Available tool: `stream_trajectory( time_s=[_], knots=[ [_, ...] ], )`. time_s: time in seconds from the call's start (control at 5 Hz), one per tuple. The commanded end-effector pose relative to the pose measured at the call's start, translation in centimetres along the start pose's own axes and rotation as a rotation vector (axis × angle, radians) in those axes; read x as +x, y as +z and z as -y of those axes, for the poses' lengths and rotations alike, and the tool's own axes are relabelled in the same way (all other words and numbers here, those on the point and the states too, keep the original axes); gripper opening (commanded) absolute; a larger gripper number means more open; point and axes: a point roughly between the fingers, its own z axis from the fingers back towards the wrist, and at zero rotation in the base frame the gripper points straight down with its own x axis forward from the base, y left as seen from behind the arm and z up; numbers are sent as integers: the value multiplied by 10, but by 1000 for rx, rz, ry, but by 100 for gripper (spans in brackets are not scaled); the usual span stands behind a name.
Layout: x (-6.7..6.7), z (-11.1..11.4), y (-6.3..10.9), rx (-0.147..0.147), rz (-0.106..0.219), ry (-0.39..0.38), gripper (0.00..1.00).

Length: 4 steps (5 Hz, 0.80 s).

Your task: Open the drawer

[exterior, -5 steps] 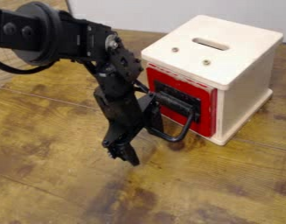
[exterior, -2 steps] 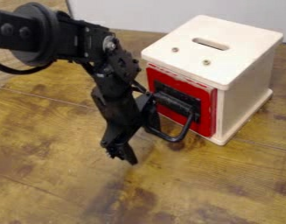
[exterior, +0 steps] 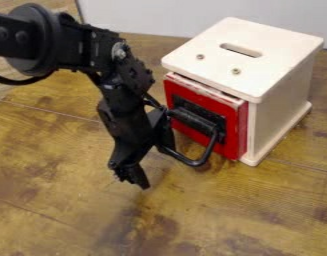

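While the black arm is reaching in from the upper left of the frame, I am looking at the drawer (exterior: 233,136), which is sitting in the right half, with its red front facing down and to the left. Its big black loop handle (exterior: 206,160) is sticking out toward the middle of the picture, and the white box (exterior: 282,105) is standing around and behind the drawer. My pincer (exterior: 146,163) is pointing down, just to the left of the loop. One dark finger is hanging low near the middle, but black is lying over black by the handle, so I cannot tell if the tips are apart or together. What matters most to me is that the drawer is lying to the right of the pincer and a bit up, so the way out is going down and left, over the brown wood table (exterior: 72,205). I think I am needing only to keep up a straight, slow pull that way. If I am pulling crooked, the drawer may be sticking or the box may be sliding along.
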Motion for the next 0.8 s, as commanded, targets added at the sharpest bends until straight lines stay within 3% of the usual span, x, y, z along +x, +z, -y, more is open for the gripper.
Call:
stream_trajectory(
  time_s=[0.0,0.6],
  knots=[
    [23,9,28,-61,39,61,100],
    [24,15,24,-47,60,82,100]
  ],
)
